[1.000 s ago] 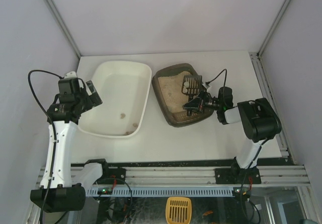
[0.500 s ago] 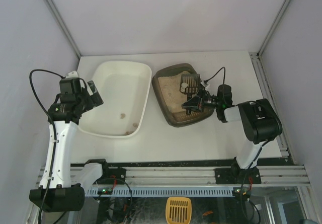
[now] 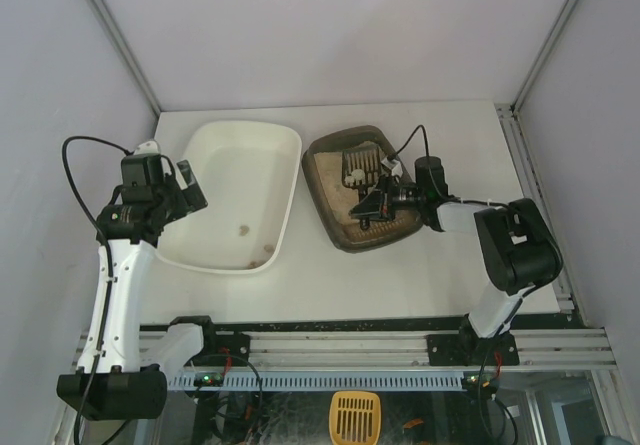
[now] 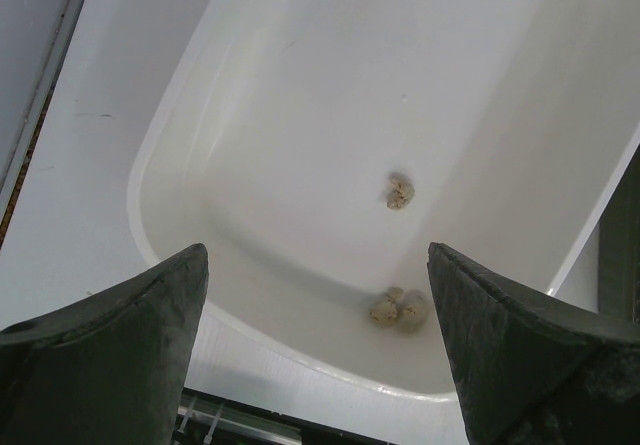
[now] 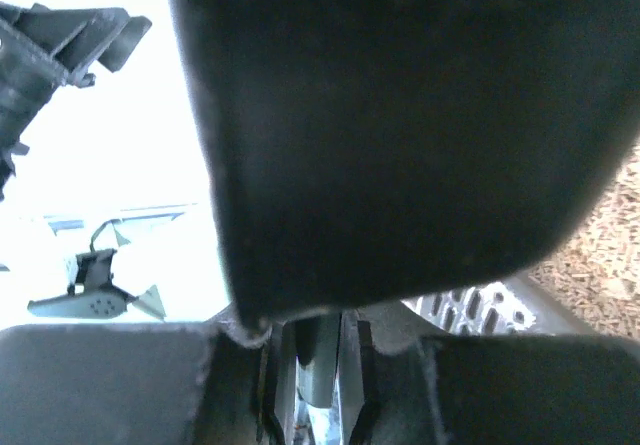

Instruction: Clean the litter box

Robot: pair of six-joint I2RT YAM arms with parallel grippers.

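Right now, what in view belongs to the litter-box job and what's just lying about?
In the job: dark grey-brown rounded plastic litter box; dark grey slotted plastic scoop, gripped by the right claw; glossy white plastic tray holding three beige clumps.
Lying about: yellow slotted plastic scoop below the table's near edge; left claw, open above that tray.

**Dark blur blocks most of the litter box**

In the right wrist view a dark mass (image 5: 400,115), badly out of focus, fills most of the picture, and what it is cannot be told. Beneath it only a strip of litter (image 5: 600,265) and a few slots of the scoop (image 5: 470,310) show. The left side is washed out to white.

In the left wrist view the white tray (image 4: 300,115) is cut off at the top and right edges, and the left gripper (image 4: 318,255) has its fingers (image 4: 110,355) running off the bottom. The lumps (image 4: 400,194) in that tray are mere specks from above.
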